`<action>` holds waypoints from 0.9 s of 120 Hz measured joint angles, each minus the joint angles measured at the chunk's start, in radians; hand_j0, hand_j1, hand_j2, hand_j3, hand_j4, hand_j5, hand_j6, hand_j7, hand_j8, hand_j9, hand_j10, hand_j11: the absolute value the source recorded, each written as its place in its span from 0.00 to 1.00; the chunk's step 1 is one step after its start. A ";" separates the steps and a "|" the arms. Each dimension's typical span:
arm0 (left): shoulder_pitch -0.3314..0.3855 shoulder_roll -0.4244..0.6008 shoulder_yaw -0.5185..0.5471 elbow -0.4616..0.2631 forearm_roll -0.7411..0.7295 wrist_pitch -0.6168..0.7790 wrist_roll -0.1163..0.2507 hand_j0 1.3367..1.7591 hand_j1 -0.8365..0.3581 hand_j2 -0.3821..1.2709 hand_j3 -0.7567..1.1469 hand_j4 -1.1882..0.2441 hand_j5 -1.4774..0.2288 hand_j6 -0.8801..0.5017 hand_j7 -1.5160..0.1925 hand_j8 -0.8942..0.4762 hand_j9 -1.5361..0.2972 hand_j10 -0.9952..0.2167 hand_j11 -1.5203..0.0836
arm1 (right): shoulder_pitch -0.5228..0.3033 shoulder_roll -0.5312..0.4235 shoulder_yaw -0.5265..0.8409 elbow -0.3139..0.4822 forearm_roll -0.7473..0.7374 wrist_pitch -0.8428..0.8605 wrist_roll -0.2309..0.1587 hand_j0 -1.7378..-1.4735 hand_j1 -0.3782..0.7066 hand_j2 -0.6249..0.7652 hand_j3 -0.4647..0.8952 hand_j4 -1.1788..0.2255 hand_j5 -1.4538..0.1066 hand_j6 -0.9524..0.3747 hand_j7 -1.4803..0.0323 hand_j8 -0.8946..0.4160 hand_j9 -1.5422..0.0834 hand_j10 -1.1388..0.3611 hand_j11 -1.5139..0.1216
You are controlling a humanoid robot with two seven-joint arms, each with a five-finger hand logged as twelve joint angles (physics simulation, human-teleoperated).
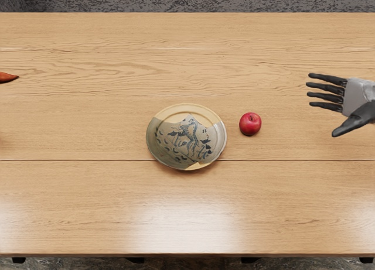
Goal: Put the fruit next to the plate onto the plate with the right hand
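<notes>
Red apple (pixel 250 123) sits on the wooden table (pixel 88 194), just right of the patterned ceramic plate (pixel 154 135), not touching it; both are near the table's middle. Right hand (pixel 345 101) hangs at the table's right edge, fingers spread wide, holding nothing, well apart from the apple. Orange-red object (pixel 7 77) at the left edge, cut off, possibly a vegetable.

Right hand (pixel 345 101) at right edge, fingers spread, holding nothing
</notes>
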 joint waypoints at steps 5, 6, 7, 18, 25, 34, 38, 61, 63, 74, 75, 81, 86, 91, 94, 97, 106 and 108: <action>0.000 0.000 0.000 0.000 0.000 0.000 0.000 0.76 0.98 0.23 0.40 0.82 0.86 0.63 0.88 0.64 0.83 0.81 0.94 | 0.005 0.008 0.001 0.002 -0.006 0.000 -0.012 0.30 0.03 0.45 0.34 0.84 0.93 0.72 0.98 0.68 0.95 0.76 0.93; 0.000 0.000 0.000 0.000 0.000 0.000 0.000 0.76 0.98 0.23 0.40 0.82 0.86 0.63 0.88 0.64 0.83 0.81 0.94 | 0.006 0.010 0.001 0.002 -0.006 0.000 -0.015 0.30 0.03 0.45 0.34 0.84 0.93 0.72 0.98 0.68 0.95 0.76 0.93; 0.000 0.000 0.000 0.000 0.000 0.000 0.000 0.76 0.98 0.23 0.40 0.82 0.86 0.63 0.88 0.64 0.83 0.81 0.94 | 0.007 0.011 0.002 0.002 -0.007 0.000 -0.018 0.30 0.03 0.45 0.34 0.84 0.93 0.72 0.98 0.68 0.95 0.76 0.93; 0.001 0.000 0.000 0.000 0.000 0.000 0.000 0.76 0.98 0.23 0.40 0.82 0.86 0.63 0.88 0.64 0.83 0.81 0.94 | 0.020 0.011 0.009 0.004 -0.035 0.000 -0.069 0.30 0.03 0.45 0.34 0.84 0.93 0.72 0.98 0.68 0.95 0.76 0.93; 0.000 0.000 0.000 0.000 0.000 0.000 0.000 0.76 0.98 0.23 0.40 0.82 0.86 0.63 0.88 0.64 0.83 0.81 0.94 | 0.056 0.007 0.013 0.031 -0.160 0.000 -0.126 0.30 0.03 0.45 0.34 0.84 0.93 0.72 0.98 0.68 0.95 0.76 0.93; 0.000 0.000 0.000 0.000 0.000 0.000 0.000 0.76 0.98 0.23 0.40 0.82 0.86 0.63 0.88 0.64 0.83 0.81 0.94 | 0.111 0.009 0.015 0.104 -0.368 0.000 -0.168 0.30 0.03 0.45 0.34 0.84 0.93 0.72 0.98 0.68 0.95 0.76 0.93; 0.000 0.000 0.000 0.000 0.000 0.000 0.000 0.76 0.98 0.23 0.40 0.82 0.86 0.63 0.88 0.64 0.83 0.81 0.94 | 0.136 0.031 0.016 0.126 -0.473 0.000 -0.185 0.30 0.03 0.45 0.34 0.84 0.93 0.72 0.98 0.68 0.95 0.76 0.93; 0.001 0.000 0.000 0.000 0.000 0.000 0.000 0.76 0.98 0.23 0.40 0.82 0.86 0.63 0.88 0.64 0.83 0.81 0.94 | 0.189 0.253 -0.029 0.175 -0.990 -0.182 -0.281 0.30 0.03 0.45 0.34 0.84 0.93 0.72 0.98 0.68 0.95 0.76 0.93; 0.000 0.000 0.000 0.000 0.000 0.000 0.000 0.76 0.98 0.23 0.40 0.82 0.86 0.63 0.88 0.64 0.83 0.81 0.94 | 0.190 0.265 -0.042 0.177 -1.015 -0.214 -0.285 0.30 0.03 0.45 0.34 0.84 0.93 0.72 0.98 0.68 0.95 0.76 0.93; 0.000 0.000 0.000 0.000 0.000 0.000 0.000 0.76 0.98 0.23 0.40 0.82 0.86 0.63 0.88 0.64 0.83 0.81 0.94 | 0.195 0.318 -0.108 0.176 -1.100 -0.338 -0.297 0.30 0.03 0.45 0.34 0.83 0.93 0.71 0.97 0.68 0.94 0.75 0.92; 0.001 0.000 0.000 0.000 0.000 0.000 0.000 0.76 0.98 0.23 0.40 0.82 0.86 0.63 0.88 0.64 0.83 0.81 0.94 | 0.195 0.324 -0.112 0.176 -1.106 -0.345 -0.298 0.30 0.03 0.45 0.34 0.83 0.93 0.71 0.97 0.68 0.94 0.75 0.92; 0.000 0.000 0.000 0.000 0.000 0.000 0.000 0.76 0.98 0.23 0.40 0.82 0.86 0.63 0.88 0.64 0.83 0.81 0.94 | 0.196 0.361 -0.130 0.173 -1.143 -0.383 -0.301 0.30 0.04 0.45 0.34 0.83 0.92 0.70 0.97 0.67 0.94 0.75 0.91; 0.001 0.000 0.000 0.000 0.000 0.000 0.000 0.76 0.98 0.23 0.40 0.82 0.86 0.63 0.88 0.64 0.83 0.81 0.94 | 0.195 0.394 -0.143 0.172 -1.175 -0.424 -0.302 0.30 0.05 0.45 0.34 0.82 0.92 0.70 0.96 0.67 0.93 0.75 0.91; 0.001 0.000 0.000 0.000 0.000 0.000 0.000 0.76 0.98 0.23 0.40 0.82 0.86 0.63 0.88 0.64 0.83 0.81 0.94 | 0.194 0.419 -0.155 0.169 -1.199 -0.459 -0.303 0.30 0.05 0.45 0.34 0.82 0.91 0.70 0.96 0.66 0.93 0.74 0.91; 0.001 0.000 0.000 0.000 0.000 0.000 0.000 0.76 0.98 0.23 0.40 0.82 0.86 0.63 0.88 0.64 0.83 0.81 0.94 | 0.192 0.431 -0.160 0.167 -1.209 -0.474 -0.304 0.30 0.06 0.45 0.34 0.82 0.91 0.69 0.96 0.66 0.93 0.74 0.90; 0.001 0.000 0.000 0.000 0.000 0.000 0.000 0.76 0.98 0.23 0.40 0.82 0.86 0.63 0.88 0.64 0.83 0.81 0.94 | 0.191 0.440 -0.165 0.166 -1.216 -0.486 -0.304 0.30 0.06 0.45 0.34 0.81 0.90 0.69 0.95 0.65 0.92 0.74 0.90; 0.001 0.000 0.000 0.000 0.000 0.000 0.000 0.76 0.98 0.23 0.40 0.82 0.86 0.63 0.88 0.64 0.83 0.81 0.94 | 0.186 0.465 -0.173 0.162 -1.232 -0.508 -0.305 0.30 0.09 0.44 0.34 0.79 0.88 0.67 0.93 0.63 0.90 0.72 0.88; 0.001 0.000 0.000 0.000 0.000 0.000 0.000 0.76 0.98 0.23 0.40 0.82 0.86 0.63 0.88 0.64 0.83 0.81 0.94 | 0.185 0.473 -0.175 0.160 -1.234 -0.512 -0.305 0.30 0.10 0.44 0.34 0.79 0.87 0.66 0.92 0.63 0.89 0.71 0.87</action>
